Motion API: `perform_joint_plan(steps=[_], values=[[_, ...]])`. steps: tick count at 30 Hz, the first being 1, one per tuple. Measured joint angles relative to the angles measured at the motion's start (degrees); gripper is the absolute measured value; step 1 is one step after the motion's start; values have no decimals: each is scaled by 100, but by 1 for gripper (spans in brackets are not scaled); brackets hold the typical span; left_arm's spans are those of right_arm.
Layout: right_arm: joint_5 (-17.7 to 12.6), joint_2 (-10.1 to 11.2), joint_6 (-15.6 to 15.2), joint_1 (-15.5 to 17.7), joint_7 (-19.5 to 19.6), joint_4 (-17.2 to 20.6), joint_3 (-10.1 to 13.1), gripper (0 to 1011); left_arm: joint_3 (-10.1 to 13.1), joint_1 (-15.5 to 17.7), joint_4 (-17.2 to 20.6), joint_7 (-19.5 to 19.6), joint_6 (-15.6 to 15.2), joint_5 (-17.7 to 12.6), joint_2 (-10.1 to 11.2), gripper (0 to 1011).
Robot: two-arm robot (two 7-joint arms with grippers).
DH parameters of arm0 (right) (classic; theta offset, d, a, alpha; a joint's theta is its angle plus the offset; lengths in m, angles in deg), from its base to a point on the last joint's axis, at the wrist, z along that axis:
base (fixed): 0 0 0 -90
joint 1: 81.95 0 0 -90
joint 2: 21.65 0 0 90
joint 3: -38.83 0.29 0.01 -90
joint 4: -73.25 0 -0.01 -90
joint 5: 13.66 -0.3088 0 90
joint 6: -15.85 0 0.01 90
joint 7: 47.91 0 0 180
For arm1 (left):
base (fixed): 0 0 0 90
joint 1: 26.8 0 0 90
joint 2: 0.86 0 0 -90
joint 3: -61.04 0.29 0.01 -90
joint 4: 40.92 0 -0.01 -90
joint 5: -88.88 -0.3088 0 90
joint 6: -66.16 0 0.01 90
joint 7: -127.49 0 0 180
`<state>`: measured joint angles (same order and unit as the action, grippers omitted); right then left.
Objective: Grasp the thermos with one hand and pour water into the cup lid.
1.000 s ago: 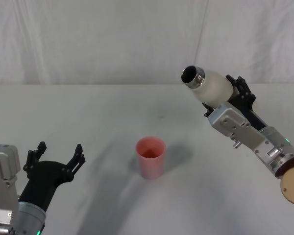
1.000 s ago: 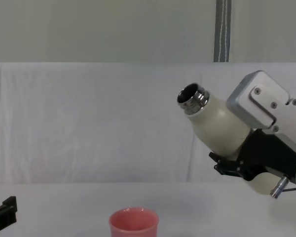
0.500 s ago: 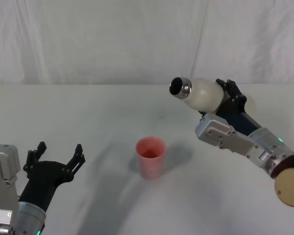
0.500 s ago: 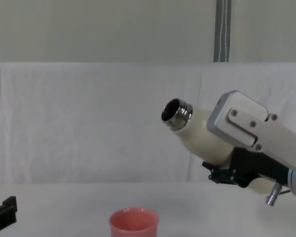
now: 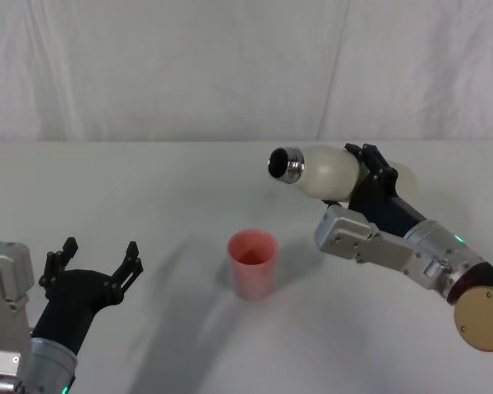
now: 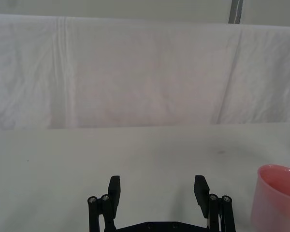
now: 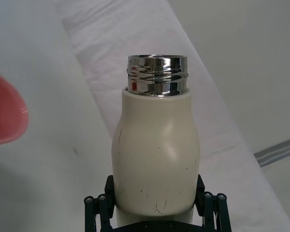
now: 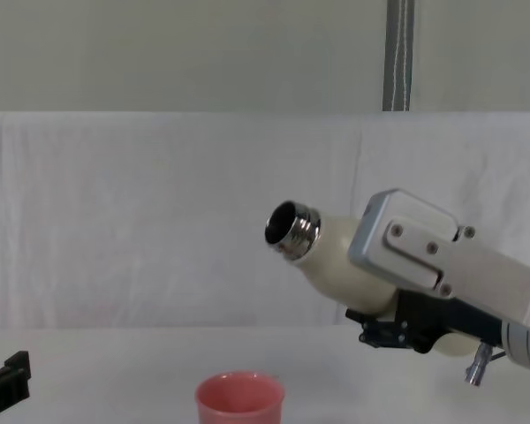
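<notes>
Above the right half of the table [image 5: 148, 189], the right end effector [image 5: 368, 174] holds the thermos [image 5: 316, 170] in the air, its black fingers [image 7: 97, 208] clamped on either side of the cream-white body near the base, as the right wrist view shows with the bottle filling the space between them. The right arm reaches in from the lower right of the head view, its grey forearm slanting up and to the left toward the bottle, with the wrist bent so that the thermos lies close to horizontal, the bare steel neck slightly raised and pointing to the robot's left. From the chest view the open mouth of the thermos [image 8: 293, 232] sits well above the table, higher than the cup lid [image 8: 239, 399] and off to its right side, not over the rim. The cup lid [image 5: 253, 263] stands upright on the table near the middle, between the two arms, with the thermos above and behind it to the right; its pink rim also shows at the edge of the right wrist view [image 7: 7, 113] and at the edge of the left wrist view [image 6: 278, 200]. The left end effector [image 5: 93, 264] rests low at the near left of the table, well apart from the cup lid, its fingers spread wide with nothing between them, and the left arm stays down at the bottom left corner of the head view
</notes>
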<state>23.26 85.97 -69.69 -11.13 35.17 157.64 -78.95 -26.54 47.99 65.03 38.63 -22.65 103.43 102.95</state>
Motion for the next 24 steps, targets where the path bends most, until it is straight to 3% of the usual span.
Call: perform_joint_plan(steps=[24], values=[[795,143,-366,-78,79,4,-451,948,0,0,0,0,0,0,0,1001]])
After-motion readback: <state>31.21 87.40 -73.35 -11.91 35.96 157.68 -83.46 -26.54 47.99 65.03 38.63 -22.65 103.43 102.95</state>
